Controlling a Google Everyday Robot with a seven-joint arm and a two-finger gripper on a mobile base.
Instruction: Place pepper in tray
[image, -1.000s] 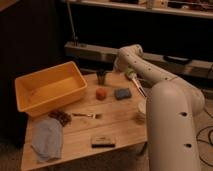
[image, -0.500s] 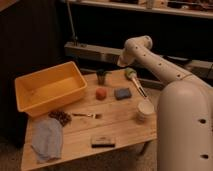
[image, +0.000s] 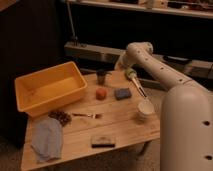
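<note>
Pepper (image: 101, 93) sitting on tabletop (image: 120, 126), outside tray (image: 56, 98).
Pepper is lying mid-tabletop, just beside sponge (image: 122, 93), apart from tray sitting at back-left corner. Tool (image: 121, 63) is hanging over back edge, right of cup (image: 102, 76); cannot tell its opening or hold.

Light: dim, warm, from overhead | gripper (image: 121, 63) over the table's (image: 120, 125) back edge, partly shadowed | brightest: white arm (image: 185, 115) right of gripper, tray (image: 50, 102) left | backdrop behind gripper: near black
</note>
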